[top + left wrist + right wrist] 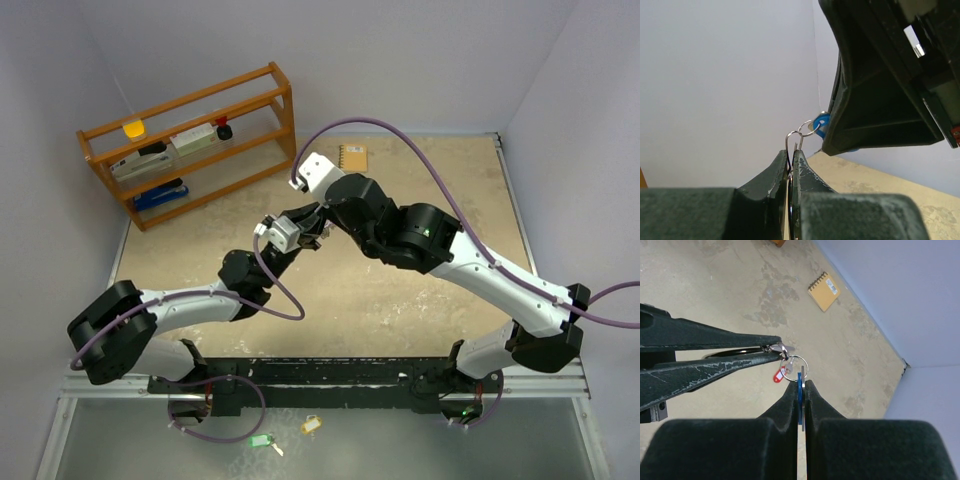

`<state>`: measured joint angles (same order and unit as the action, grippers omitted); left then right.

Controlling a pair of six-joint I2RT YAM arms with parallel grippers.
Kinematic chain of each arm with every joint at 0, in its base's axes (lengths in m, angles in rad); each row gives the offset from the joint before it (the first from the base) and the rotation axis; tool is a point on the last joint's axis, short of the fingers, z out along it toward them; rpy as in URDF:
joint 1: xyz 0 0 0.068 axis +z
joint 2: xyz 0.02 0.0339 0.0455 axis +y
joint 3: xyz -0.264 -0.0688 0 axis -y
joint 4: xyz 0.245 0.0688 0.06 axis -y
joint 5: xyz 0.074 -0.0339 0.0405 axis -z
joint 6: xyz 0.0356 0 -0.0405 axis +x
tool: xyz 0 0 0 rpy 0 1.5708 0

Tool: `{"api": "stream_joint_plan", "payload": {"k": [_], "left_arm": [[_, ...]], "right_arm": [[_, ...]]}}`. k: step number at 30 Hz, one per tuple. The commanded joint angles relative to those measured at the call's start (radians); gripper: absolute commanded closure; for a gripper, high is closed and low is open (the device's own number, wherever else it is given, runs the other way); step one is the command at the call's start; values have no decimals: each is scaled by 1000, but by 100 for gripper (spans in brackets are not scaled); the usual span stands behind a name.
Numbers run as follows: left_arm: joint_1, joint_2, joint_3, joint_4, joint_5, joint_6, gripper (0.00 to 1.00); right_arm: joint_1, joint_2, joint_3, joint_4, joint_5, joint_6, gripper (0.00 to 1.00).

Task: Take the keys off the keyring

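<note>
Left gripper [791, 159] clamped tight on the keyring [787, 141], and the blue tag [821, 123] showed just beyond it (half tucked behind the black right gripper [835, 133]).

Worn beige table [385, 310], wooden rack [190, 145], spiral notebook [352, 157]

Keyring [740, 353] is thin shiny silver metal wire, 2 key tags, blue key tag [800, 390] and red key tag [777, 376], smooth glossy plastic, table [715, 290] matt rough blotchy beige, spiral notebook [823, 291] brown kraft paper, shelf rack [289, 125] varnished orange wood.
</note>
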<state>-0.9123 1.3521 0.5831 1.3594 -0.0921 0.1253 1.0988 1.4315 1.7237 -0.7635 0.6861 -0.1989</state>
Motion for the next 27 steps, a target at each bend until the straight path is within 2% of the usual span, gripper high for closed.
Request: {"api": "stream_joint_plan", "payload": {"k": [1, 17, 27], "left_arm": [[-5, -52, 21, 8, -38, 48, 100], [-5, -105, 1, -62, -140, 160, 100], [-5, -114, -7, -111, -145, 190, 100]], "right_arm": [[4, -56, -12, 33, 17, 24, 100], [4, -89, -30, 70, 48, 30, 100], [5, -116, -29, 113, 61, 23, 100]]}}
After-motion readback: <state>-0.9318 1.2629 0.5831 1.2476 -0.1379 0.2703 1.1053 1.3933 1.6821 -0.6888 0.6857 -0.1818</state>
